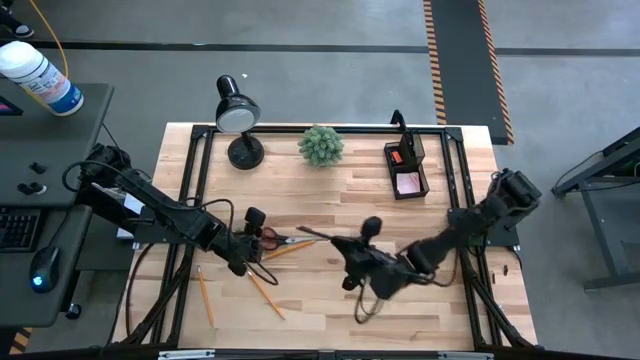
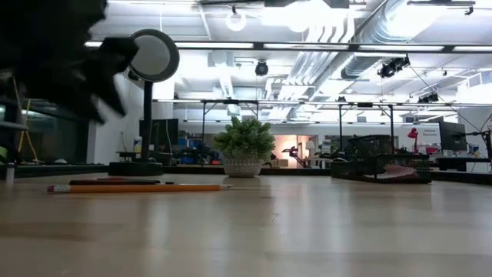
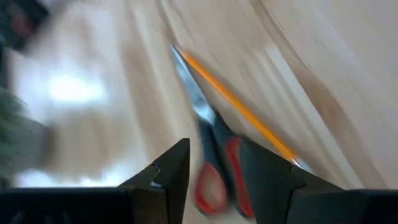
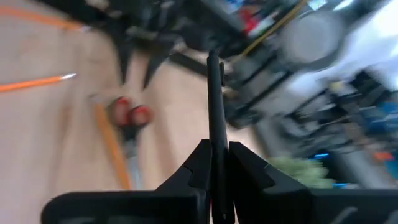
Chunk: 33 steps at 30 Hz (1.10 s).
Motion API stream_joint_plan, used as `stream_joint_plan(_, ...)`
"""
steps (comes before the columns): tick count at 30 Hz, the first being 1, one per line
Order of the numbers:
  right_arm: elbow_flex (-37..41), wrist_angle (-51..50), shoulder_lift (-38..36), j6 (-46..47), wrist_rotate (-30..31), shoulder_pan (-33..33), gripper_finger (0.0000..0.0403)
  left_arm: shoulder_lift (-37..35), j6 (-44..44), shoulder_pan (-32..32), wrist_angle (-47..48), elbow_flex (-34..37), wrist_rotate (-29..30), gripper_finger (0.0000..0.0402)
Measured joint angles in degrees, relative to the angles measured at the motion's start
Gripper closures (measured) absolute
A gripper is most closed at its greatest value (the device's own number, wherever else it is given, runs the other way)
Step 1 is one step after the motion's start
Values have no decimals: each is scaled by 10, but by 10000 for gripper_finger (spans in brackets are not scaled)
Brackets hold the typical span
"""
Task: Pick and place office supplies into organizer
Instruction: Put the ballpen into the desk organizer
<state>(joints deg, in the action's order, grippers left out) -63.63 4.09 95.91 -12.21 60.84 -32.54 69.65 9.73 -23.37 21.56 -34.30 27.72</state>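
Observation:
The red-handled scissors (image 1: 270,238) lie on the table with a thin orange pencil (image 1: 291,249) beside the blades. My left gripper (image 1: 250,236) is open at the handle end, and the red loops (image 3: 214,182) lie below its fingers. My right gripper (image 1: 350,250), near the table's middle, is shut on a black pen (image 1: 320,236). Two more pencils (image 1: 205,297) (image 1: 266,293) lie toward the near edge. The black mesh organizer (image 1: 405,166) stands at the far right, with a pink pad in its tray. My left gripper hovers above the scissors' red handle loops (image 3: 239,177), and no finger touches them. My right gripper pinches the black pen (image 4: 216,134) between its two fingers, which lie along it. The pen's long free end (image 4: 214,74) sticks out ahead of the fingertips toward the table's left, above the table.
A black desk lamp (image 1: 237,115) and a small green plant (image 1: 321,145) stand along the far edge, left of the organizer. The two grippers are close together at mid-table. Bare wood lies between the right gripper and the organizer. An orange pencil (image 2: 138,187) shows low on the tabletop.

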Motion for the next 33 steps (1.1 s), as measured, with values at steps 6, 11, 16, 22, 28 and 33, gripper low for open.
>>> stream_joint_plan(6, -1, 117, -1, -124, 94, -35, 376, 0, 139, 0, -164, 0, 79, 273)
stream_joint_plan(11, -1, 142, -1, -155, 98, -34, 376, 0, 283, 1, -342, 0, 111, 273)
stream_joint_plan(16, -1, 190, -1, -210, 96, -23, 376, 0, 383, 1, -484, 0, 109, 273)
stream_joint_plan(22, -1, 387, -3, -443, 105, -23, 376, 0, 421, 1, -506, 0, 112, 273)
stream_joint_plan(28, -1, 493, -7, -586, 31, -12, 376, 0, 432, 1, -555, 0, 113, 273)
stream_joint_plan(33, -1, 510, -7, -557, -69, 9, 376, 0, 500, 1, -652, 0, 78, 273)
